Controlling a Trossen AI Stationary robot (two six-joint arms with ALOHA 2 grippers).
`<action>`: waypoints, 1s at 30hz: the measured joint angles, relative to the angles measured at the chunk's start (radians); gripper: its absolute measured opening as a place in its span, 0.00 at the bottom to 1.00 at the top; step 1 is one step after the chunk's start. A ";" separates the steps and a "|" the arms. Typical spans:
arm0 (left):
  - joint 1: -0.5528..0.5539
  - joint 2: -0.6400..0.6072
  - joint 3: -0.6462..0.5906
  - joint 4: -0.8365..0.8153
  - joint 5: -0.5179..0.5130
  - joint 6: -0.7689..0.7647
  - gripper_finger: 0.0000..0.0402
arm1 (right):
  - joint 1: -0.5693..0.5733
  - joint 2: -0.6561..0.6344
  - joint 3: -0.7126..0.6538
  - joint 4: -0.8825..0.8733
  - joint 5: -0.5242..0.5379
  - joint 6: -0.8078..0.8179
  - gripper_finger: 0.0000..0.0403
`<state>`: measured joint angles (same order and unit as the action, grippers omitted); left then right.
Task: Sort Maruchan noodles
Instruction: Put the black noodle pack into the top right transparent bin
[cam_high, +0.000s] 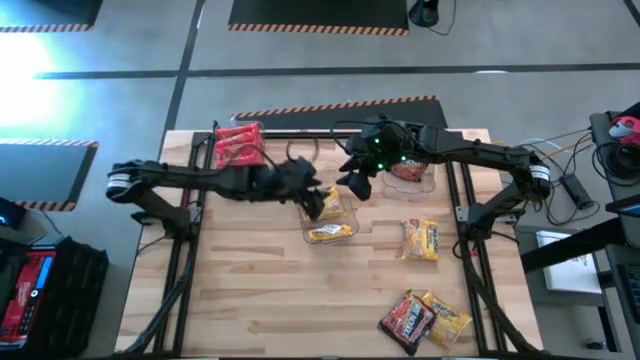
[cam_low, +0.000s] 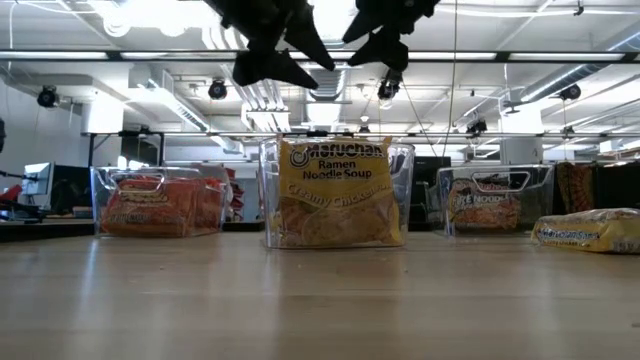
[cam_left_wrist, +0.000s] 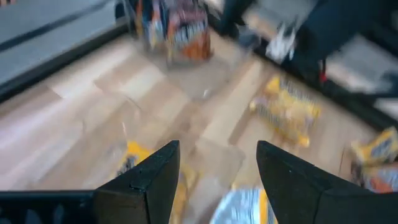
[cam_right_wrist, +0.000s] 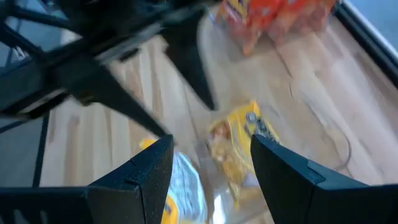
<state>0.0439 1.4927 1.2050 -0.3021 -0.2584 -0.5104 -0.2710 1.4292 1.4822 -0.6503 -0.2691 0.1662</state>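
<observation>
Crinkly yellow noodle packets (cam_low: 338, 195) sit in our clear plastic middle bin (cam_high: 330, 222); both our left gripper (cam_high: 318, 203) and right gripper (cam_high: 356, 182) hover above it, fingers spread, holding nothing.

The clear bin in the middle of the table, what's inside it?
The middle clear bin holds yellow Maruchan noodle packets, one facing front and reading creamy chicken. How many sit behind it is hidden. Both grippers hang open above it, empty.
</observation>
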 joint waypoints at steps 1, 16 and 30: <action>-0.018 0.017 0.021 -0.034 -0.007 -0.001 0.49 | 0.000 0.000 0.000 -0.015 0.000 0.000 0.50; -0.192 0.018 0.046 -0.138 -0.101 -0.073 0.49 | 0.041 -0.079 -0.002 -0.190 -0.214 0.217 0.50; -0.333 0.039 -0.067 0.105 -0.100 -0.092 0.49 | 0.444 -0.159 -0.083 -0.287 0.097 0.782 0.50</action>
<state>-0.2888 1.5320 1.1378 -0.1967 -0.3588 -0.6026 0.1731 1.2705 1.3994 -0.9369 -0.1717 0.9479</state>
